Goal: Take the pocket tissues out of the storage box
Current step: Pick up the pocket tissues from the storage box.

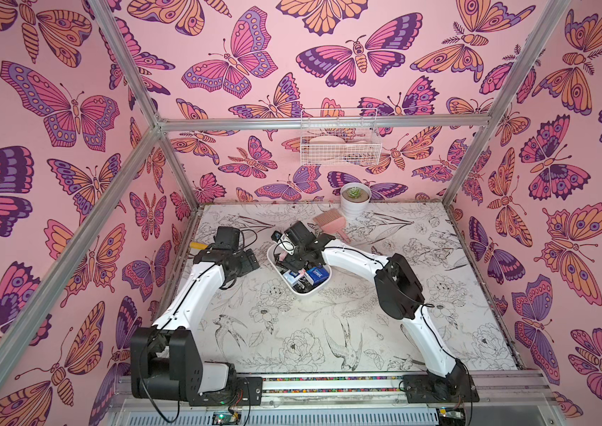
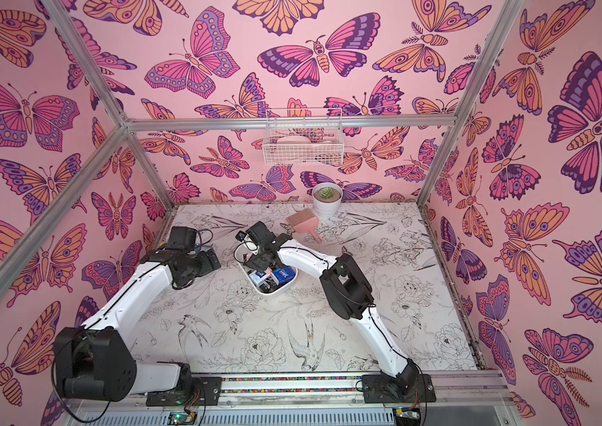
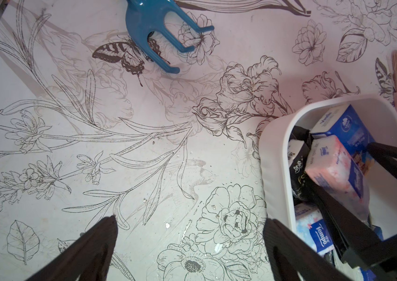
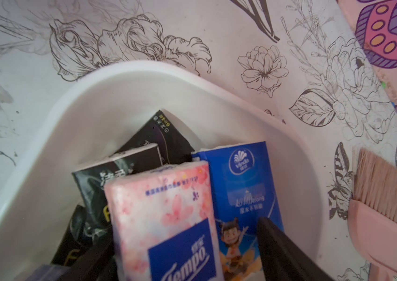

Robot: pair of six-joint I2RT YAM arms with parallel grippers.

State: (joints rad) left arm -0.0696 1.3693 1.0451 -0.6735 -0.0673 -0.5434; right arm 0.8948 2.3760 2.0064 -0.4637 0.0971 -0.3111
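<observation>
The left pincer (image 3: 189, 233) hovers with jaws apart over bare desk (image 3: 95, 170), just beside the storage box (image 4: 46, 150). In the box lie the pocket tissues (image 4: 163, 206): black, pink-white and blue packets. The right pincer (image 4: 185, 250) straddles the pink-white packet; whether it grips cannot be told. A pink brush (image 4: 387, 206) lies beside the box.

Colours in my wrist view: white box (image 4: 46, 150), and the packet (image 4: 165, 219) between my black fingers (image 4: 280, 245) is white-pink blossom print with a blue Tempo patch. Next to it a blue one (image 4: 243, 185) with a cartoon kid, plus black ones (image 4: 117, 175) with white lettering. Pink brush (image 4: 392, 214), tan bristles. Table (image 4: 265, 36) is white with black line-drawn flowers; walls (image 1: 255, 73) pink with purple-orange butterflies.
</observation>
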